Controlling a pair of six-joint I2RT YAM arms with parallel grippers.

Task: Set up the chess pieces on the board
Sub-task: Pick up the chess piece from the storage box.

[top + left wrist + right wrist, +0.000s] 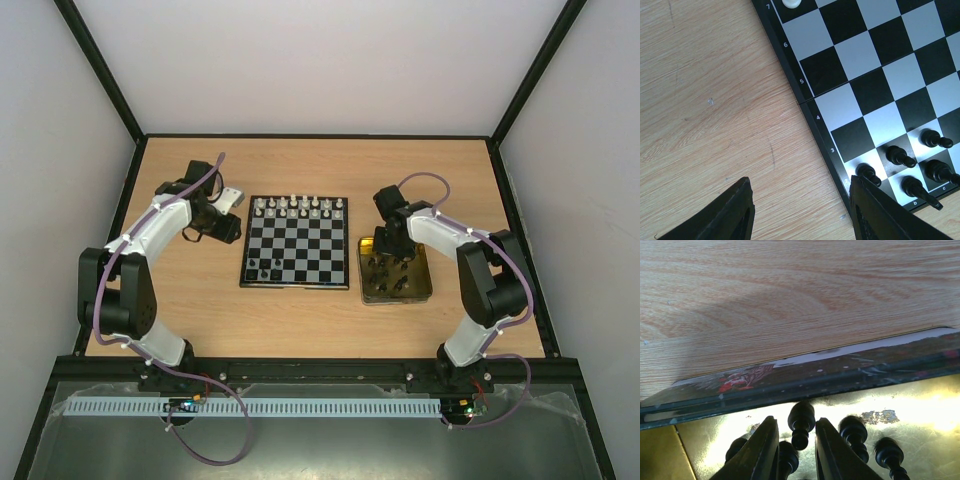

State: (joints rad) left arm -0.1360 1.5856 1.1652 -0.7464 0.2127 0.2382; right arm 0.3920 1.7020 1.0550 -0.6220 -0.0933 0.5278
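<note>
Golden tin (920,405), pawn (801,416) flanked by right gripper (796,422)

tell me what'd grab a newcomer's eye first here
The black and silver chessboard sits in the middle of the table, white pieces lined along its far edge and only a few black pieces at its near left corner. Just right of it lies a gold tin holding more, where the right gripper has its jaws either side of one black piece. The left gripper hovers open at the chessboard's left edge.
</note>
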